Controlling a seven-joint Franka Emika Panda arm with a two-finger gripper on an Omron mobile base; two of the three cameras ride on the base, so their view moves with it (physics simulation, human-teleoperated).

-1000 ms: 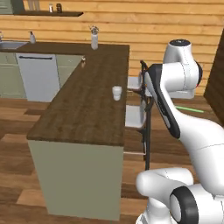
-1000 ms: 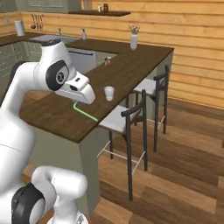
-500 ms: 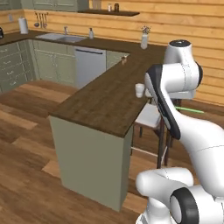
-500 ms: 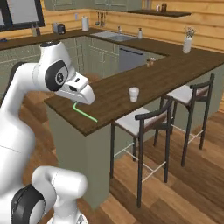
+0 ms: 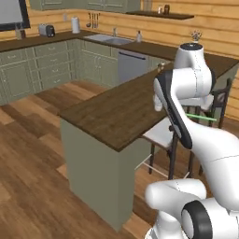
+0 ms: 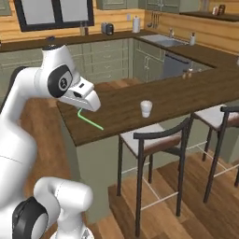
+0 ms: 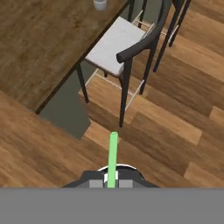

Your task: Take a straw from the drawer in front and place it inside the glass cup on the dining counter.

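Straw [image 7: 113, 158] is pinched betw. the closed jaws of the gripper [image 7: 111, 183], sticking out ahead of the tips in hand view. In right base view the straw [image 6: 90, 119] hangs below the hand and angles out, over the near corner of the dining counter [image 6: 154, 100].

Landmark = glass cup [image 6: 146, 108]. It stands upright on the counter, near the stool-side edge, well apart from the straw, further along the counter. Hand view shows the cup [image 7: 100, 4] at the very top edge, so hand isn't lined up w/ it. A dark-framed stool [image 6: 151, 143] sits just below and in front of the cup, 2nd stool [image 6: 221, 119] beyond it. Sink [image 6: 170, 41] on the wall counter is far behind the cup.

Risks, as I judge them:
- Straw is thin, held at one end only; it could pivot or slip in the jaws during travel, so the free end won't be where expected.
- Cup mouth is small; if the straw comes in angled or off-centre, the tip hits the rim or wall and may tip the cup, which is light and close to the edge.
- Coming in low, the free end could drag on the countertop and twist in the grip.
- Release too high = bounce out.
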